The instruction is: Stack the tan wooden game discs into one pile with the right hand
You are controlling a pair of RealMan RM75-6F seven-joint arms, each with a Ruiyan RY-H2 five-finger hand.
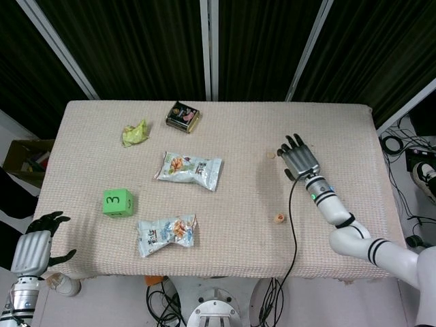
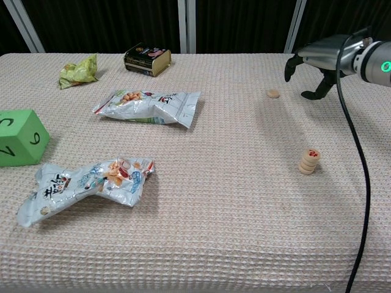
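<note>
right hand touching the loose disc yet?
Apart. The chest view shows bare cloth between the right hand and the loose disc; its fingers hang above and to the right of it. The pile stands nearer the camera.

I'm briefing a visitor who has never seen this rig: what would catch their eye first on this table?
Probably the silver-and-black right hand, fingers spread, hovering over the far right of the table beside a lone tan disc. Nearer the front edge stands a small pile of tan discs. On the left, the bright green cube stands out.
</note>
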